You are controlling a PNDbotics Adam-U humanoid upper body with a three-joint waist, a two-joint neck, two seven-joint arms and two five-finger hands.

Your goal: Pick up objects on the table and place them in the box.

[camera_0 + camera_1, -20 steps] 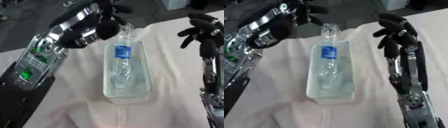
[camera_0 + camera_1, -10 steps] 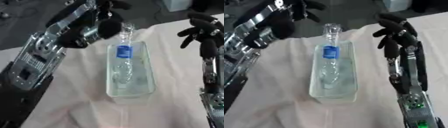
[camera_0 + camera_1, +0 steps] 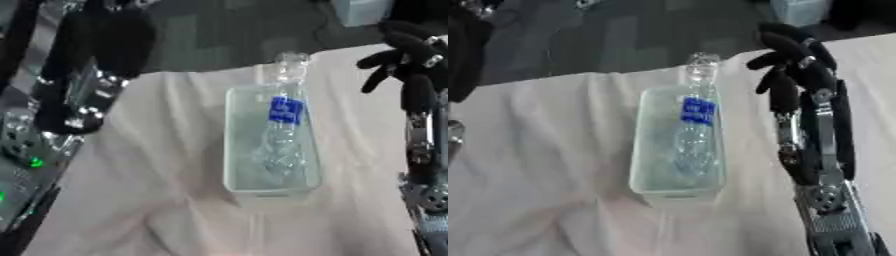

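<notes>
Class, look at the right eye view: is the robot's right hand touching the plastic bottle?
No. The right hand hangs in the air to the side of the bottle, which lies in the clear box, with cloth showing between them.

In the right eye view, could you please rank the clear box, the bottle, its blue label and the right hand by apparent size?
1. Clear box
2. Bottle, lying in the box
3. Right hand, though it may be nearer the camera, so unsure
4. Blue label

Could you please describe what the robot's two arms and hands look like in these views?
The right hand is black with small silver fittings; its forearm mixes black panels with silver metal links and a round silver joint. The left arm is black with silver bolts and a green light lower down. Its hand is partly out of view.
</notes>
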